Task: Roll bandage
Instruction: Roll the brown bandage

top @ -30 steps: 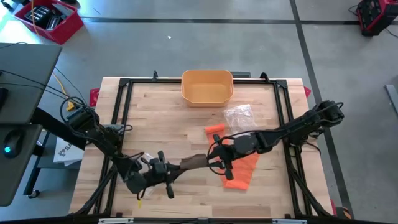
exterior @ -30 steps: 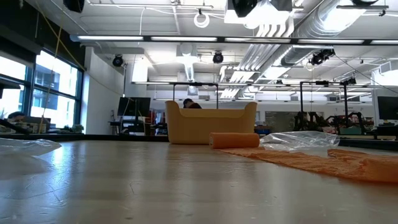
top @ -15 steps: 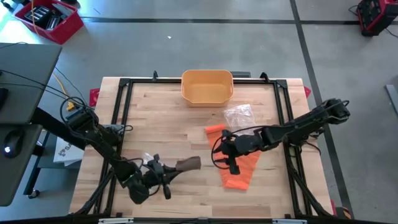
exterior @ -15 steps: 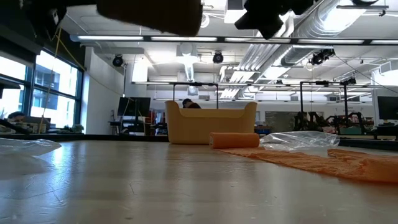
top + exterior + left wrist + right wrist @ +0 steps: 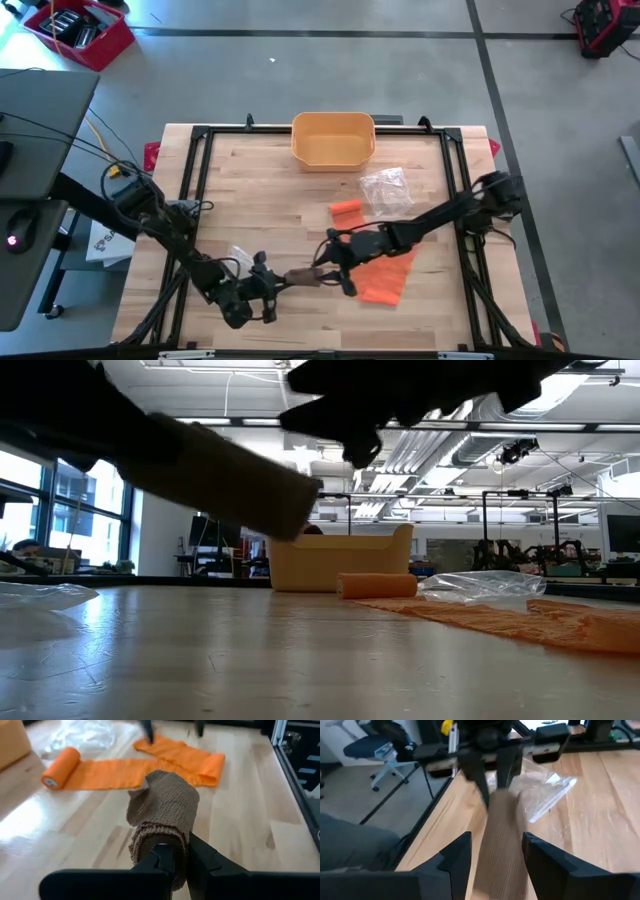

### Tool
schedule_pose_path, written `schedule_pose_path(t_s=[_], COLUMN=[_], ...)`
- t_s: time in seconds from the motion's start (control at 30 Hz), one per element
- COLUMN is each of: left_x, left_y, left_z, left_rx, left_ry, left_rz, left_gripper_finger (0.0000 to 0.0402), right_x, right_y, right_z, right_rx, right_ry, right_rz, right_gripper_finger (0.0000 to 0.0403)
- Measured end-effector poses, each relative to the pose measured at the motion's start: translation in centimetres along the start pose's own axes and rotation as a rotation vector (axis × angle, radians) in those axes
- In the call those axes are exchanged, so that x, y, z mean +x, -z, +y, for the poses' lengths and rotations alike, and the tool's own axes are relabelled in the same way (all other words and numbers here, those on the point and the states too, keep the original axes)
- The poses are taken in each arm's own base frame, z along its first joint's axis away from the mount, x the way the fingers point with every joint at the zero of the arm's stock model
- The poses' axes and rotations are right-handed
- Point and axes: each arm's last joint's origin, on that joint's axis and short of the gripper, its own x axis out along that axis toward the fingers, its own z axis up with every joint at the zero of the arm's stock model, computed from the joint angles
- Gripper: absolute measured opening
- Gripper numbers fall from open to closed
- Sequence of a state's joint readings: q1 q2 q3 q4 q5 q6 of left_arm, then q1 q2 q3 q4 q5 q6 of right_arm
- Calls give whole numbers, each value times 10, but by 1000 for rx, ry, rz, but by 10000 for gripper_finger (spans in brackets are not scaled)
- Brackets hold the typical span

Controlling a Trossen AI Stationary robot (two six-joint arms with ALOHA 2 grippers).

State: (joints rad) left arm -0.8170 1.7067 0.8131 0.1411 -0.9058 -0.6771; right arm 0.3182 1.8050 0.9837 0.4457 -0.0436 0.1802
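1. Our right end effector [image 5: 330, 262] has swung back from over the orange bandage [image 5: 385, 275] toward the brown roll [image 5: 300, 275]. Its fingers are spread, one on each side of the roll's free end in the right wrist view, not yet clamped.
2. Our left end effector [image 5: 268, 287] stays closed on the roll's near end, holding it low over the front middle of the desk [image 5: 260, 190]. It has dropped from a moment ago.
3. We judge this as a re-grip: the right side let go, moved off, and now returns for another turn of winding.
4. The orange strip lies unrolled just right of the roll, its rolled end [image 5: 347, 208] nearer the tub [image 5: 333, 140].
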Motion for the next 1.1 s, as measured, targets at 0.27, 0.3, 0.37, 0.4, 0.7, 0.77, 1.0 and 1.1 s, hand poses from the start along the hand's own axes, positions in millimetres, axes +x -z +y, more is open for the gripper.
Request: schedule_pose_path(t_s=[0.27,0.3,0.37,0.4,0.7,0.77,1.0,1.1], left_x=[17,18,20,21,24,24,26,26], left_y=[21,23,25,28,37,37,38,39], left_z=[-7,-7,-8,-8,-8,-8,-6,-6], left_rx=[-12,-20,-43,-48,-74,-89,-138,-150], left_ry=[3,2,4,3,3,-6,9,23], left_rz=[10,11,12,19,44,48,88,111], left_gripper_finger=[19,20,20,20,21,21,49,86], right_x=[44,47,54,56,62,62,62,62], right_y=[14,15,19,21,26,26,28,30], right_z=[-8,-9,-10,-11,-11,-7,7,15], right_rx=[10,12,14,16,6,-16,-59,-68], right_ry=[26,32,37,34,14,7,-15,-40], right_rz=[174,195,233,246,267,267,275,280], right_gripper_finger=[165,165,162,157,21,8,3,2])
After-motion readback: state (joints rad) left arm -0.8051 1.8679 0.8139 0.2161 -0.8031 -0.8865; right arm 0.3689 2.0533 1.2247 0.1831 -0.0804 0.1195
